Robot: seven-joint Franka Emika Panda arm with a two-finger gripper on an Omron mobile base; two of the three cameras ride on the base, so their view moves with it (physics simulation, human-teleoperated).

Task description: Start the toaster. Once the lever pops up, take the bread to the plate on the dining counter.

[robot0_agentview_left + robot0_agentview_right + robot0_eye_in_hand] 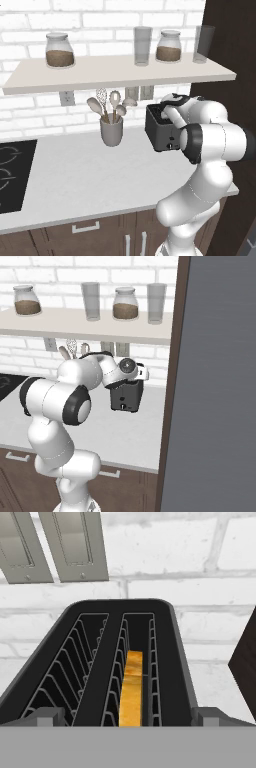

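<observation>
Above the toaster (pixel 125 662) our gripper (pixel 127 721) hangs with jaws wide, holding nothing; we judge the bread (pixel 132 687) light, crumbly, best pinched by its top crust

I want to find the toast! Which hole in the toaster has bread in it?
The right-hand slot in the hand view holds the bread; the slot beside it shows only bare wire guides.

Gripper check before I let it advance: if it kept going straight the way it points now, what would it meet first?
Most likely the toaster. The open gripper looks down into its top, fingertips straddling the slots, so it would probably meet the rim or the bread standing in the right slot. Depth is unclear.
</observation>
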